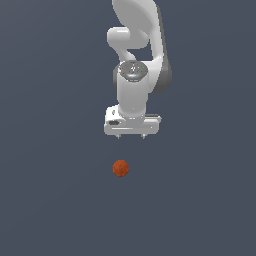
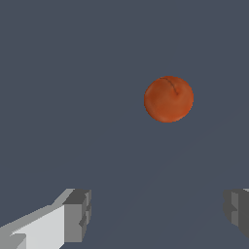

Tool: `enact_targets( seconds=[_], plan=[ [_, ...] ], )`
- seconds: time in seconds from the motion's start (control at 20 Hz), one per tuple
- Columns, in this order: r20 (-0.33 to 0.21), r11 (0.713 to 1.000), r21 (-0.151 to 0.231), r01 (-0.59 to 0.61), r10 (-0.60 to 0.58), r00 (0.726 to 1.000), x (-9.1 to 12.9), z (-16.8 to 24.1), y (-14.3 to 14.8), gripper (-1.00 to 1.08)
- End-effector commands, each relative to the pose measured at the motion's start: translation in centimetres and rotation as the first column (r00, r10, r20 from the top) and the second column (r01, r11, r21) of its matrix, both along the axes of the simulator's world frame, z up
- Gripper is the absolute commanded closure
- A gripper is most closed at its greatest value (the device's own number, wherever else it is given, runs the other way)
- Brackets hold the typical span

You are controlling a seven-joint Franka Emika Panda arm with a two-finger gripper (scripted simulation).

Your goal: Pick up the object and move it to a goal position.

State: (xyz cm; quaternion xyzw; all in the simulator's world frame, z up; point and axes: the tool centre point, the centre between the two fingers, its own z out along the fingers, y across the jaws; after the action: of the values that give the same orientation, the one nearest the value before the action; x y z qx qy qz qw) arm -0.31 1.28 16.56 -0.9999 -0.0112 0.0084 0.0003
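While the orange-red ball (image 1: 120, 168) sits untouched on the dark grey counter (image 1: 45, 200), you have almost all of the task ahead of you. In the exterior view the ball lies just below the middle of the frame, and the white hand (image 1: 130, 136) hangs above it in the picture, well apart from it, with only the two short finger stubs showing under the wide body. Nothing is gripped; the fingers (image 2: 78, 214) stand wide apart and empty. You have yet to bring the hand over the ball, lower it, close on it, lift and carry it to the goal. No goal marker shows in either view, so you cannot judge where it must end up.

Your exterior view gives most of the arm and how the hand stands relative to the ball. Your wrist view gives what that one cannot: the ball's mottled skin with a faint crease, and the gap between the fingertips, far wider than the ball. There the ball sits right of centre in the upper half, not yet between the fingers.
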Motion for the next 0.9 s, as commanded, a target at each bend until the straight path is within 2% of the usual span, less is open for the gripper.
enact_targets(
  seconds=[0.0,0.5,0.85],
  plan=[
    [0.0,1.0,0.0,0.0,0.0,1.0,0.0,0.0,0.0,-0.92],
    [0.028,0.999,-0.023,-0.049,0.049,0.998,0.71,0.97,-0.32,-0.92],
    [0.026,1.0,-0.02,-0.014,0.015,1.0,0.96,0.72,-0.43,-0.92]
  ],
)
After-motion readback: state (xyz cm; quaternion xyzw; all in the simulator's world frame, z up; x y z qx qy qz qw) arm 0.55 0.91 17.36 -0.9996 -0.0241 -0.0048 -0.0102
